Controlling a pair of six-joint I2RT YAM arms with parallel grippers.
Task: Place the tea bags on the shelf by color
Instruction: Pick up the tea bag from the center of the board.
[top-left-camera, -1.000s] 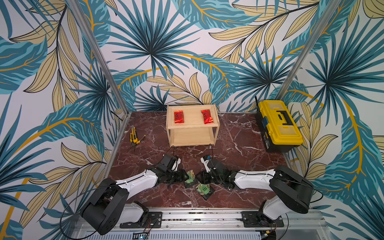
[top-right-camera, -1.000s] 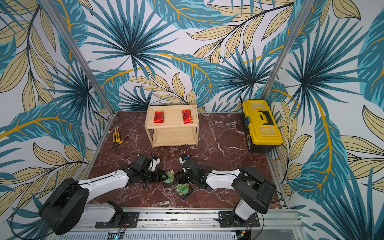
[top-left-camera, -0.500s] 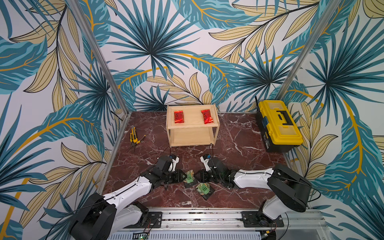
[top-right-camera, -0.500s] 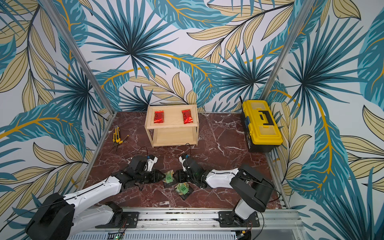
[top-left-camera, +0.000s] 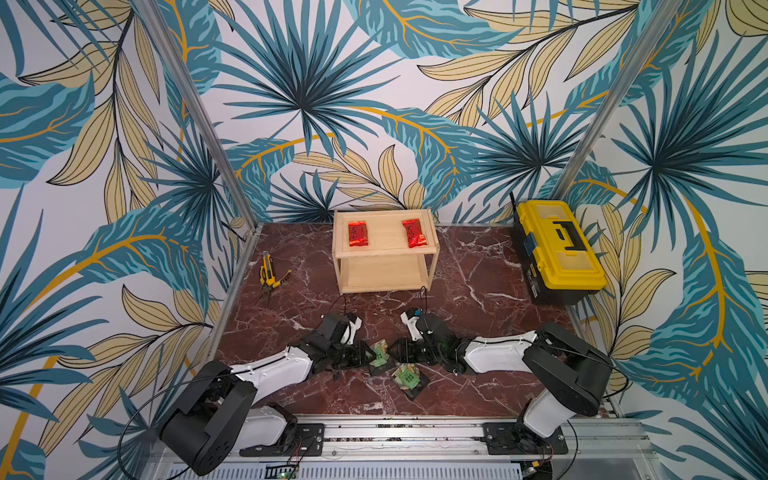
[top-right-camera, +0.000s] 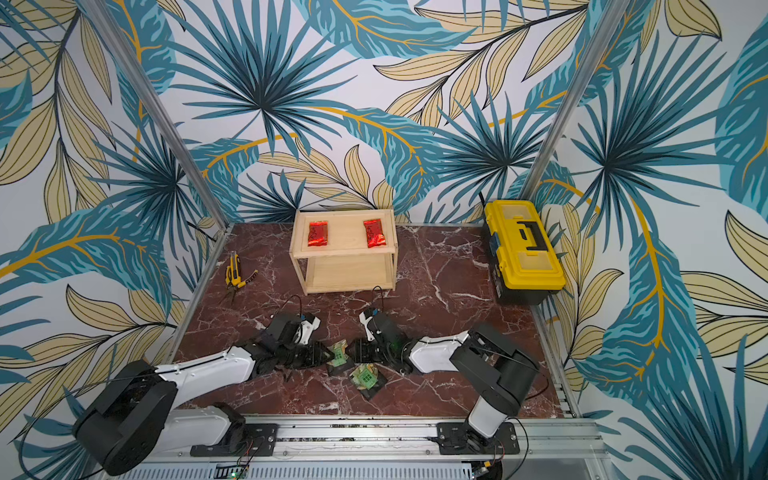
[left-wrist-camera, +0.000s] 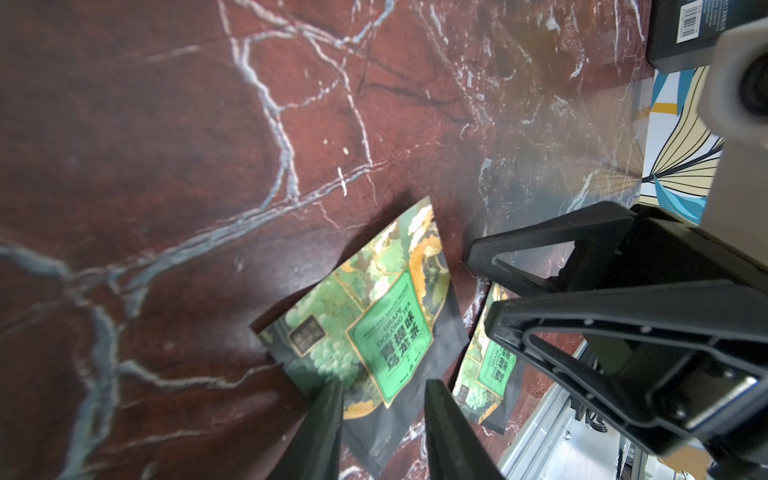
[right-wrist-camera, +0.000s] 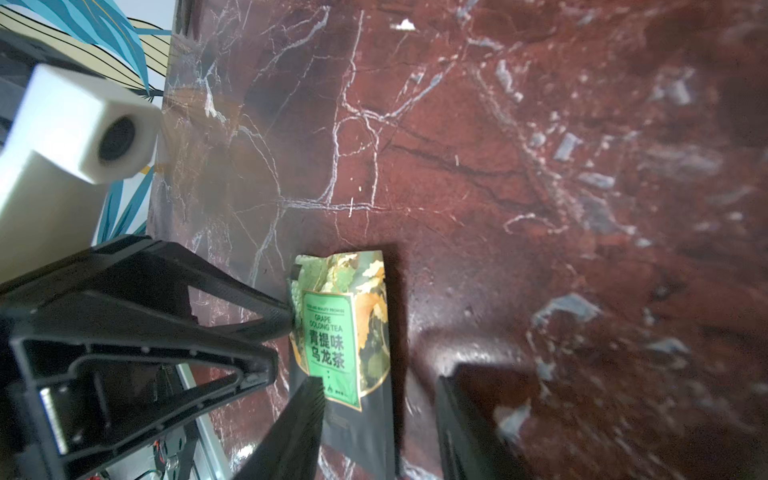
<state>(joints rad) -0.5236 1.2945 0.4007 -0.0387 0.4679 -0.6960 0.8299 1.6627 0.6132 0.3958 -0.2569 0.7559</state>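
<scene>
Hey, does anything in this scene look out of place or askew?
Yes. The near green tea bag and far green tea bag lie crooked on the marble floor, off the shelf, not yet sorted.

Left gripper (left-wrist-camera: 384, 386) jaws narrowed over rear green tea bag (left-wrist-camera: 374, 316); left arm (top-left-camera: 270, 370) swung out, then back.

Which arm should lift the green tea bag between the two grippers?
Left, likely: the left gripper has fingers astride the dark end of the green tea bag; the right gripper is open, bag beside one finger.
</scene>
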